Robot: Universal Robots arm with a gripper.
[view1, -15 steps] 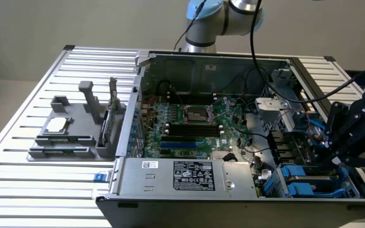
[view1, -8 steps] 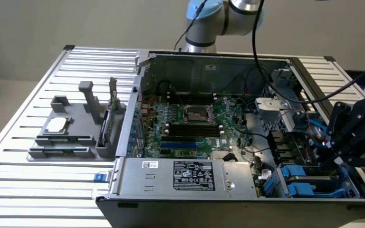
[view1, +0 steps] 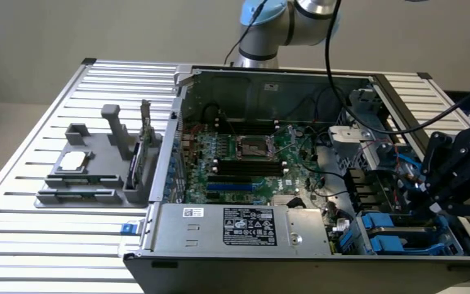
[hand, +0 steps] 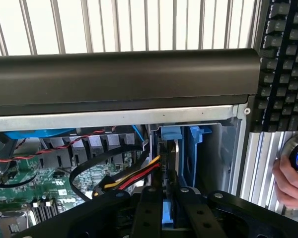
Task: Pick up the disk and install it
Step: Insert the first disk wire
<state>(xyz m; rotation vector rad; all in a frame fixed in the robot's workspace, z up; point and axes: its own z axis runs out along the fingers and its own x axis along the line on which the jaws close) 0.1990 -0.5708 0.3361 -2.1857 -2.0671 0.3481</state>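
- The black two-fingered robot gripper [view1: 428, 197] hangs low at the exterior view's right, inside the open computer case [view1: 268, 79], over the drive bays in the case's near right corner.
- In the wrist view the two black fingers [hand: 149, 210] stand close together, pinched on a thin upright edge with a strip of blue between them; this looks to be the disk [hand: 168, 210], a flat drive in a thin blue plastic frame, seen edge-on. Its label face cannot be seen.
- The held piece sits partly down in the slot beside a blue plastic bay bracket [hand: 192, 148], next to the silver metal wall of the case; how deep it is seated cannot be told.
- A bundle of yellow, red and black wires [hand: 134, 176] runs up to the slot just beside the gripper.
- More blue drive carriers [view1: 386, 229] lie in the bays below the gripper in the exterior view.
- The green motherboard [view1: 243, 159] fills the case floor, and a long silver labelled power-supply box [view1: 243, 226] lies along the near edge.
- A grey parts stand [view1: 96, 165] rests on the slatted white metal table [view1: 22, 239], well apart from the case at the exterior view's left.
- A person's hand [hand: 290, 173] rests near a black keyboard [hand: 285, 64] in the wrist view.
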